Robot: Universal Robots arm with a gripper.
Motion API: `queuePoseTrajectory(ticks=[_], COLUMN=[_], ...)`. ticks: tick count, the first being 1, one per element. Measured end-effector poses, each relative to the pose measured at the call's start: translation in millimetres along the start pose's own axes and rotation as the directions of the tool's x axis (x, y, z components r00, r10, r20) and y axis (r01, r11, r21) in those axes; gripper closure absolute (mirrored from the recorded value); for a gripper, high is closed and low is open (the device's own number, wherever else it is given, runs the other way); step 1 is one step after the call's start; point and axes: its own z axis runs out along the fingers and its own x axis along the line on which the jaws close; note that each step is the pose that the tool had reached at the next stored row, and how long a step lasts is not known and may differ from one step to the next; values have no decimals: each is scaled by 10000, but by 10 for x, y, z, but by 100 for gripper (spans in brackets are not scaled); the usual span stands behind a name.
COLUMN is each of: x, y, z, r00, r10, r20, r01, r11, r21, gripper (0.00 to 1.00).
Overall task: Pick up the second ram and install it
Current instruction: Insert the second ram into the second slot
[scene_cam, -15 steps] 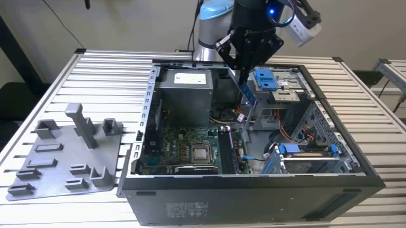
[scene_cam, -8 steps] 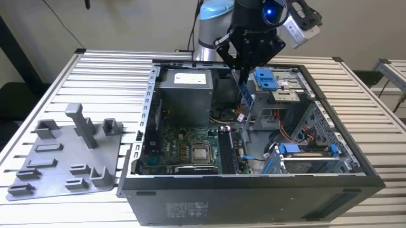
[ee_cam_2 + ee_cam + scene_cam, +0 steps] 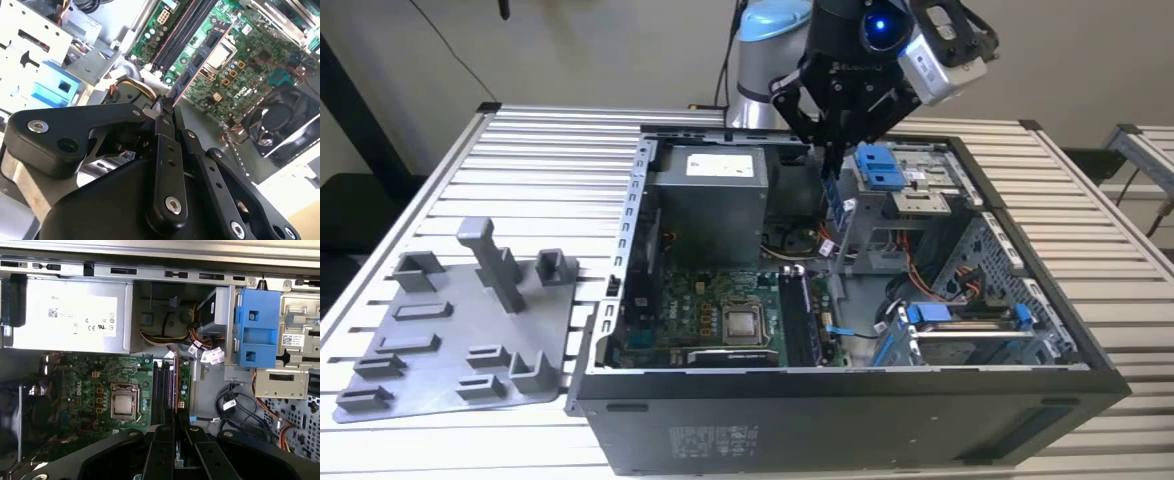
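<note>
My tool (image 3: 833,148) is clamped narrow on the ram (image 3: 830,200); the ram hangs on edge at upper centre of the exterior view, over the open case (image 3: 1067,340) on the bench (image 3: 520,150); in the second wrist view the ram (image 3: 200,60) points toward the slots (image 3: 182,27).

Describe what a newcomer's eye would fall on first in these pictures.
The open black metal computer case on the slatted metal table dominates the exterior view, its green motherboard bare inside. Above it the black gripper pinches the second ram, a long, thin bluish-green stick with black chips, hanging on end. A grey plastic fixture plate lies beside the case at the exterior view's left.
</note>
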Motion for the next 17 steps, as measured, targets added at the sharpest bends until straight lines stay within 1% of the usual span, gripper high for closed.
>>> queuePoseTrajectory(ticks=[1,7,14,17], x=[0,0,0,0], y=[0,0,0,0], z=[0,1,4,5], r00=[9999,9998,9978,9977], r10=[114,176,660,677], r20=[4,7,26,27], r01=[-114,-176,-660,-677], r11=[9999,9998,9978,9977], r21=[3,5,21,21], gripper=[86,86,86,86])
